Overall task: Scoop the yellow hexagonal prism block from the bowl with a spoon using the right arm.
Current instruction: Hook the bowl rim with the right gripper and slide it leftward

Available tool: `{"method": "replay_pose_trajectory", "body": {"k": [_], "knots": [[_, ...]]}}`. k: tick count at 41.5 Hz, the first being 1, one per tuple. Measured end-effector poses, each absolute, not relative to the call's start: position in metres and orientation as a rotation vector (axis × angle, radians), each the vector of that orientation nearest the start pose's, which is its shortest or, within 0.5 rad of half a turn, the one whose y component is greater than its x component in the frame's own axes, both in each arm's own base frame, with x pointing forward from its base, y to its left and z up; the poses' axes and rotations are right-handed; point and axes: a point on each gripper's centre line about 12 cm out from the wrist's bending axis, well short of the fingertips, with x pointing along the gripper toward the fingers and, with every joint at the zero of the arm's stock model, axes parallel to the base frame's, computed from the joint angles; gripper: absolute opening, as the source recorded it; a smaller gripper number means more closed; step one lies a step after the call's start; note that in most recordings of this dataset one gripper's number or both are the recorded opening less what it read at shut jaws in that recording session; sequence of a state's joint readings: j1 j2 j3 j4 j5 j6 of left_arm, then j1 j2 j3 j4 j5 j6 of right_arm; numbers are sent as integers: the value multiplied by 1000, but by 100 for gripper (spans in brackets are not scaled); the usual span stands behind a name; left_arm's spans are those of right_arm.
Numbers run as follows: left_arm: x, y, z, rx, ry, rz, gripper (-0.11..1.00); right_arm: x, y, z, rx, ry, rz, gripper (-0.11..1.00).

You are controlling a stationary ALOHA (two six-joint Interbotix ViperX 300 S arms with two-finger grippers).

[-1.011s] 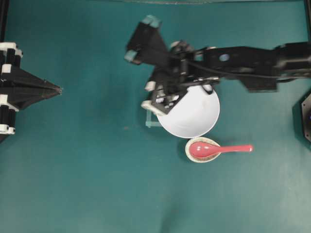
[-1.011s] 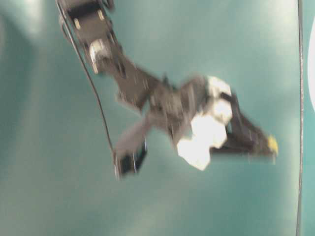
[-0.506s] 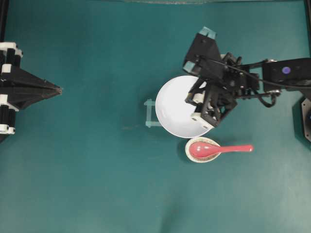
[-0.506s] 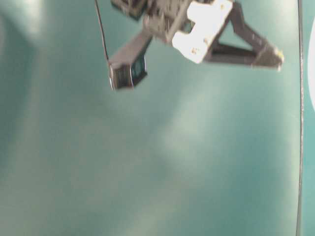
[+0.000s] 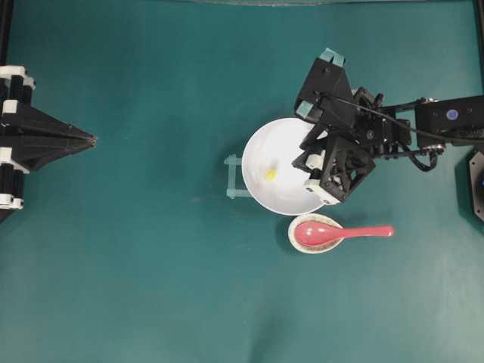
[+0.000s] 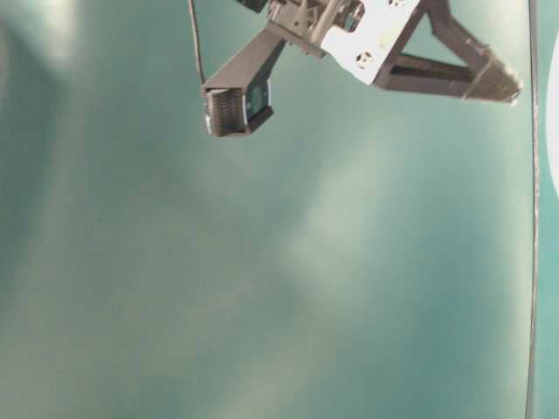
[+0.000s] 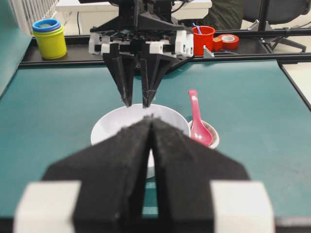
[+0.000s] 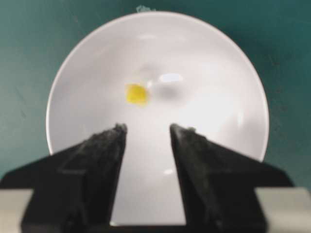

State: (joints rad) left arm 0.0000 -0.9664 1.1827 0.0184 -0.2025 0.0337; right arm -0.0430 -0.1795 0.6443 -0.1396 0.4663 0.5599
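Right wrist view: right tool (image 8: 146, 131) has its two black fingers (image 8: 99, 160) spread apart, nothing between them, tips hanging over the near half of the bowl (image 8: 233, 87). Just beyond the left fingertip, slightly ahead of the gap, the yellow hexagonal prism block (image 8: 136, 94) lies on the bowl's white floor, clear of both fingers. Bowl rim fills most of the frame; teal desk (image 8: 29, 43) shows around it.

Overhead exterior view: right arm (image 5: 446, 121) reaches in from the right edge, and the right tool (image 5: 312, 172) sits over the bowl's right side. Bowl (image 5: 261, 151) rests on the desk (image 5: 136, 265), with the block (image 5: 271, 174) inside it, left of the tool tips and apart from them. Below the tool, just past the bowl's lower rim, the spoon (image 5: 333, 232) lies with its scoop in a speckled oval rest (image 5: 292, 236) and its handle pointing right; not touched by the tool. Left of the bowl a pale tape mark (image 5: 236, 177) sits on the desk. Far across, at the left edge, the left tool (image 5: 92, 139) points toward the bowl, well apart from it.

Left wrist view: left tool (image 7: 151, 124) has its fingers pressed together, holding nothing. Beyond its tips stand the bowl (image 7: 109, 127), the spoon (image 7: 197, 119) to the right, and the right tool (image 7: 137, 102) hanging above the bowl's far side with tips apart.

Table-level view: only the right arm's black and white parts (image 6: 384, 44) at the top, against the teal surface.
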Motion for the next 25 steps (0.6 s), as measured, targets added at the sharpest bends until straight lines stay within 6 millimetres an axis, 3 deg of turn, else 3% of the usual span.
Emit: {"method": "replay_pose_trajectory", "body": {"k": [12,19,25], "knots": [[198,0,281,52,12,-4,0,319,-28,201,423,893,-330,47],[198,0,281,52,14,-4,0,302,-38,190,473,911,-388,47],[198,0,281,52,12,-4,0,298,-38,182,494,915,-399,47]]}}
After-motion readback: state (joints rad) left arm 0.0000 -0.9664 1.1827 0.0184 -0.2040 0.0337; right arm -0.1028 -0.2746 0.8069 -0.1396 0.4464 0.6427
